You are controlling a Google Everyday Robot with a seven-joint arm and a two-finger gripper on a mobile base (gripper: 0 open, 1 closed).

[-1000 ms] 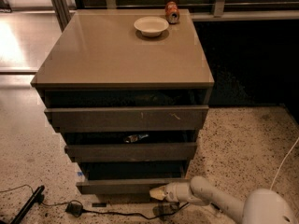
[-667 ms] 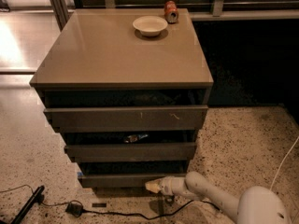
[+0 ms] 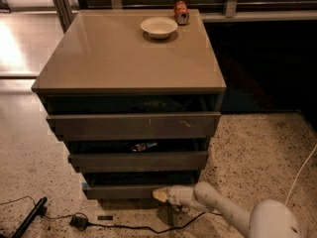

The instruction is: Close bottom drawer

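The taupe cabinet [image 3: 133, 58] has three drawers, all pulled out a little. The bottom drawer [image 3: 119, 191] is the lowest and narrowest, with a plain dark front; it stands slightly out, just above the floor. My gripper [image 3: 159, 195] is at the end of a white arm that comes in from the bottom right. Its pale tip rests against the right part of the bottom drawer's front. The middle drawer [image 3: 138, 160] and the wide top drawer [image 3: 133, 125] with pale scratches sit above it.
A white bowl [image 3: 158, 27] and a red can [image 3: 181, 12] stand on the cabinet top at the back. A black cable and plug [image 3: 79, 222] lie on the speckled floor in front. A white cable [image 3: 299, 175] runs at the right.
My gripper has moved left along the bottom drawer's front, and the drawer front now sits further in under the middle drawer.
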